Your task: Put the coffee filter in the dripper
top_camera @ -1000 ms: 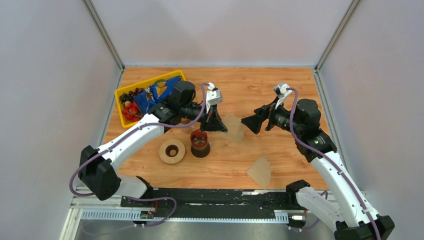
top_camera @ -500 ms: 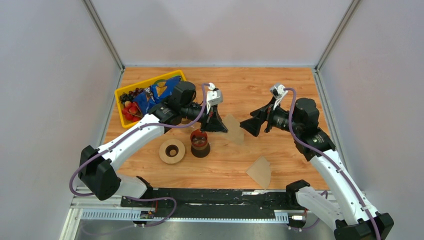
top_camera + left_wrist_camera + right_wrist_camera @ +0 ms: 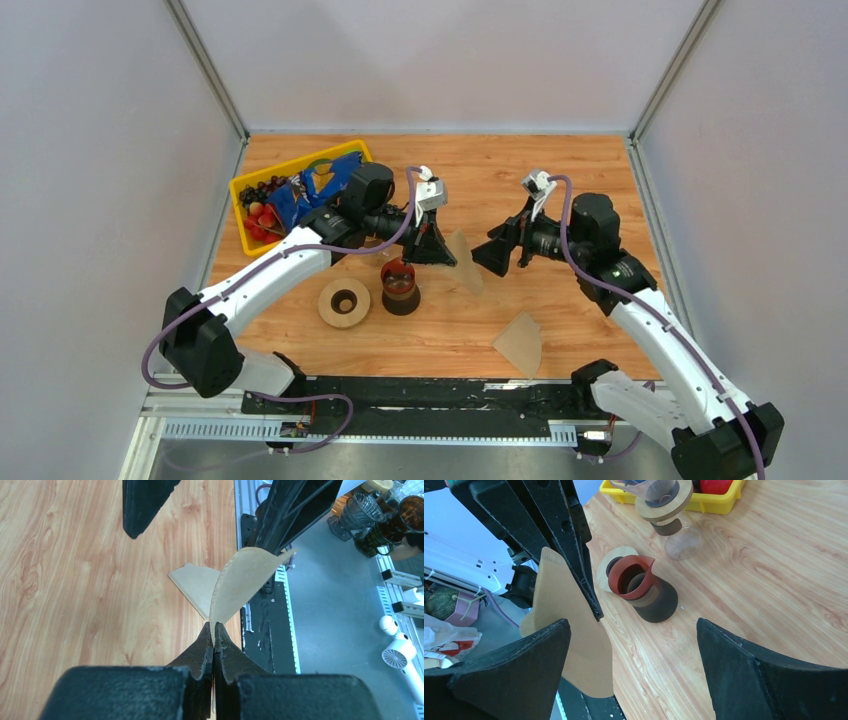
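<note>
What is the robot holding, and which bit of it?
The left gripper pinches the coffee filter by one edge. The right gripper is open, holding nothing.

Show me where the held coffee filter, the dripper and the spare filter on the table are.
held coffee filter (image 3: pixel 243 580), left wrist view, paper's middle.
dripper (image 3: pixel 676 505), right wrist view, wooden collar.
spare filter (image 3: pixel 520 343), top view, its middle.

In my right wrist view the top edge cuts off the dripper (image 3: pixel 672 502), so its cone's rim is lost to me, and from the top view the left arm (image 3: pixel 290 255) covers nearly all of it. The coffee filter (image 3: pixel 240 577) has its pinched corner buried between the fingers of the left end effector (image 3: pixel 214 637). What lies in the yellow bin (image 3: pixel 240 215) is too small for me to name.
</note>
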{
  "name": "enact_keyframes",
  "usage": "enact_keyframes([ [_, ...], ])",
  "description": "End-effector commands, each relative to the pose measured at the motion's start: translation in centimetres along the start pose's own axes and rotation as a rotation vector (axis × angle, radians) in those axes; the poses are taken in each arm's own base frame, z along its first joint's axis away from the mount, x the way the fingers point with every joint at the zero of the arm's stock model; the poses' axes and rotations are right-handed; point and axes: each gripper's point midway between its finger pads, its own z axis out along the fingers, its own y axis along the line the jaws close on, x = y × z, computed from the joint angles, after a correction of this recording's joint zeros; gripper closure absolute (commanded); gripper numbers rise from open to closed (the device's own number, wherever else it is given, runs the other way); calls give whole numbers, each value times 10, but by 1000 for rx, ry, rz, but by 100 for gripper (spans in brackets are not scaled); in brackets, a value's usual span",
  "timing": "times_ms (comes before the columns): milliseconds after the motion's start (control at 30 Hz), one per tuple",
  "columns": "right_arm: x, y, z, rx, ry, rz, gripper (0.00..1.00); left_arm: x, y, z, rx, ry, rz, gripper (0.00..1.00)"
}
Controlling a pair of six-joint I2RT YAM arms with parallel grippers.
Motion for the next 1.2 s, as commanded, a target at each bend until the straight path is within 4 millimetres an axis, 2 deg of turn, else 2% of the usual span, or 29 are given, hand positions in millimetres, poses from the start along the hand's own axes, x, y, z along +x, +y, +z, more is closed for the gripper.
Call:
enact_keyframes([
  [0,-4,5,7,-23,-15,-27,1,-16,-9,0,36,-37,52,100],
  [167,1,8,13,-29,-2,-25,2,-16,-9,-1,35,-40,54,100],
  [467,13,26,33,-73,47,-67,4,-19,-7,1,28,-50,42,100],
  [633,13,23,34,-49,43,-69,11,-18,-9,0,28,-51,43,100],
  [933,9,27,32,-50,31,-55,59,-15,-9,-1,25,-48,37,100],
  [1133,3,22,29,-8,4,-52,86,-11,-9,-1,24,-42,31,100],
  [1167,1,22,29,-5,0,-55,88,-10,-9,-1,23,-41,29,100],
])
